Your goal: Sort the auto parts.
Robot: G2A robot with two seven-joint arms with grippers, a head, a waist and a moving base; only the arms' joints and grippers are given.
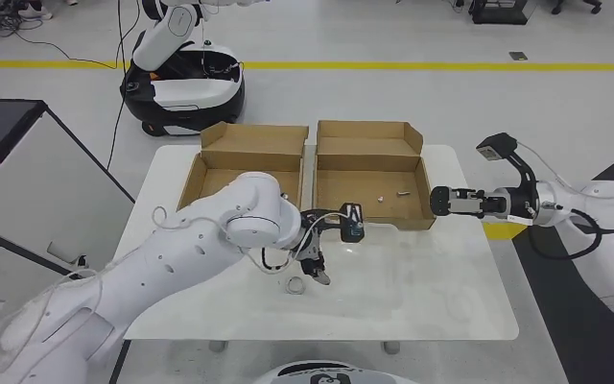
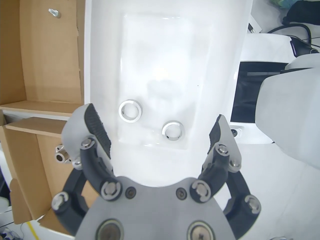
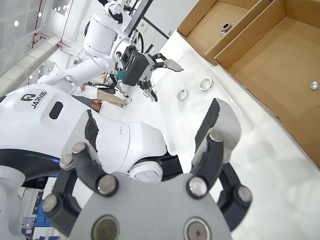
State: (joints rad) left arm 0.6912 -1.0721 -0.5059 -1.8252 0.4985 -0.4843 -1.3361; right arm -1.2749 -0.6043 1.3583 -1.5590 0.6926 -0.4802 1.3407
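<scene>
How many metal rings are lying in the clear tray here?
2, both in the clear tray before the left gripper: one ring nearer the boxes, the other ring beside it, not touching. The arm could hide more.

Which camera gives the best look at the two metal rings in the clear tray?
The left wrist view: both rings lie close, unobstructed, seen from above. The right wrist view shows them farther off, at a slant. The top view shows one tiny ring beside the left gripper.

Two rings (image 2: 130, 110) (image 2: 173, 131) are lying in the clear tray before the boxes, a flanged hub (image 3: 226, 28) sitting inside the left one.
</scene>
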